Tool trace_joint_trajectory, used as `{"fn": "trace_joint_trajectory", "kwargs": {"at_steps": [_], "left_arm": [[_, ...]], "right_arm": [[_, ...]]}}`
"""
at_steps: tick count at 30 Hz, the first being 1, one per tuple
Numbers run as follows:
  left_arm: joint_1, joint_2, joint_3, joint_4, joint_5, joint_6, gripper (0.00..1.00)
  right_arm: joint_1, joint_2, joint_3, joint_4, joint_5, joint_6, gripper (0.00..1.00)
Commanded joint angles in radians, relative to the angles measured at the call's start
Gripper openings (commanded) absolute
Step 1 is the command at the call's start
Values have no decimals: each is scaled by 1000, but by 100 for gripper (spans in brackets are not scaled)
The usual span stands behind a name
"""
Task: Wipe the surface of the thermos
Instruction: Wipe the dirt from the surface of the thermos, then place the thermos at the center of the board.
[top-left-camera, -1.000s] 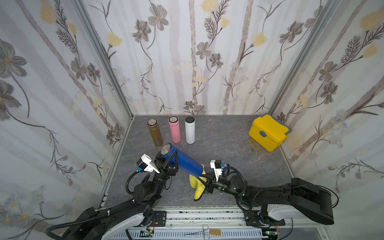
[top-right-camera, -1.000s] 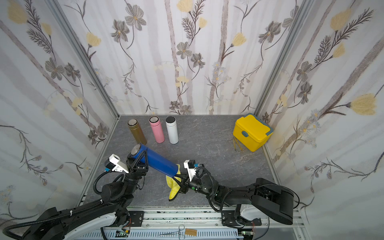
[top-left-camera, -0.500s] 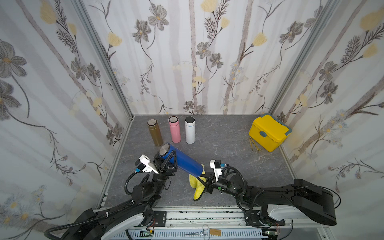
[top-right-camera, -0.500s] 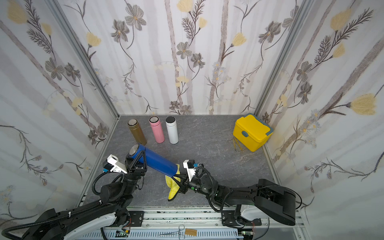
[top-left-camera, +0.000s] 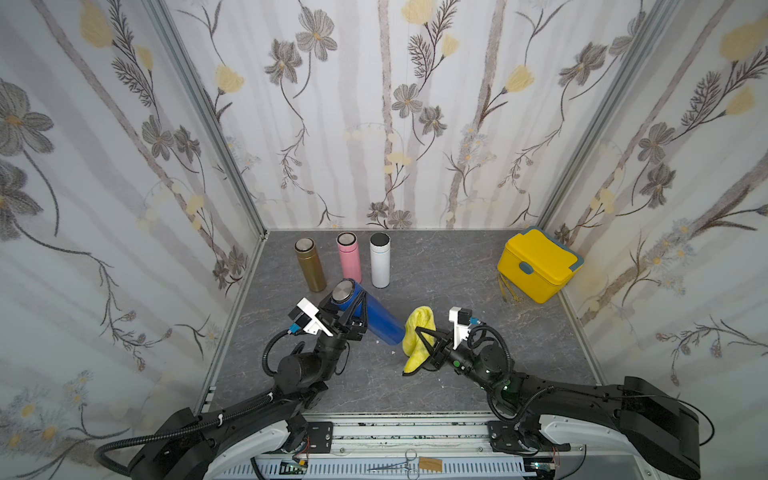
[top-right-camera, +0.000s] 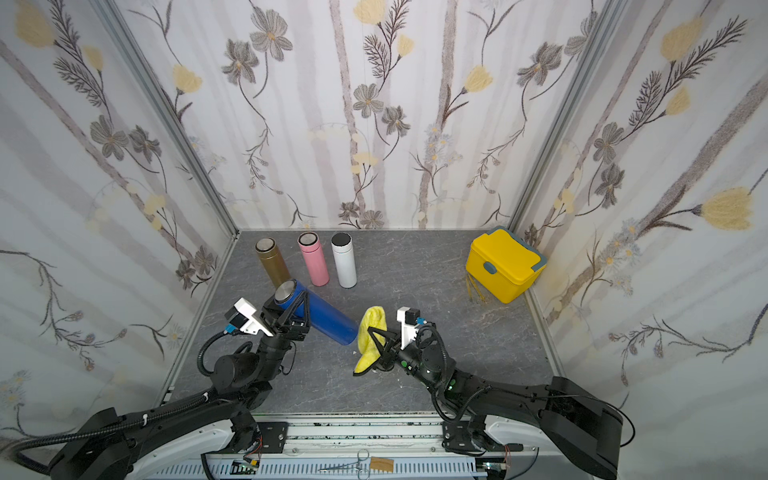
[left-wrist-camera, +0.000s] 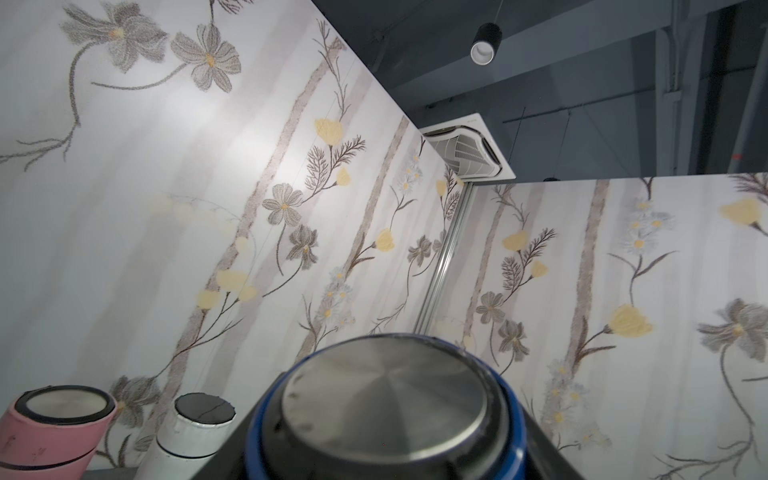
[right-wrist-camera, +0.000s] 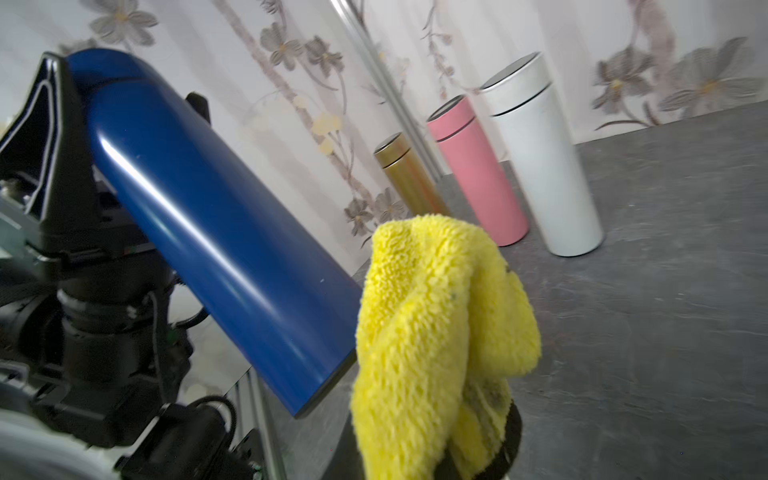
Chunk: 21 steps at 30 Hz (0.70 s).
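A blue thermos (top-left-camera: 376, 318) (top-right-camera: 326, 316) with a steel lid (left-wrist-camera: 382, 405) hangs tilted above the grey tabletop, lid end up and to the left. My left gripper (top-left-camera: 353, 309) (top-right-camera: 297, 309) is shut on it just below the lid. My right gripper (top-left-camera: 424, 345) (top-right-camera: 380, 343) is shut on a fluffy yellow cloth (top-left-camera: 417, 332) (top-right-camera: 369, 336). The cloth rests against the thermos's lower end in both top views. In the right wrist view the cloth (right-wrist-camera: 436, 332) covers the jaws and stands beside the blue thermos (right-wrist-camera: 216, 232).
A gold thermos (top-left-camera: 309, 266), a pink thermos (top-left-camera: 349, 259) and a white thermos (top-left-camera: 380, 262) stand upright in a row behind the blue one. A yellow lidded box (top-left-camera: 538, 264) sits in the back right corner. Flowered walls close in three sides.
My right gripper and the cloth have shifted a little right and toward the back, from below the thermos's lower end to beside it. The left arm has shifted the thermos slightly.
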Motion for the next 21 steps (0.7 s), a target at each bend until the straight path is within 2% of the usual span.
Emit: {"fn": "trace_joint_trajectory", "kwargs": {"at_steps": [1,5,7,13,21], "left_arm": [[2,89,55,-57,-13,107,0],[1,275,152,-79,40,135,0],[1,370,190,-54,43,151,0],[2,575,301,9,-19,234,0],[10,923,566,86,-1,298,0]], "right_arm": [[-20,-73,-3,-235,201,41,0],[-39,-175,1,-454,348,79,0],[-54,-208,-3,-523,380,95,0],[-104,-251,8,-632,363,110,0],[-123,-228,13,-666,345,108,0]]}}
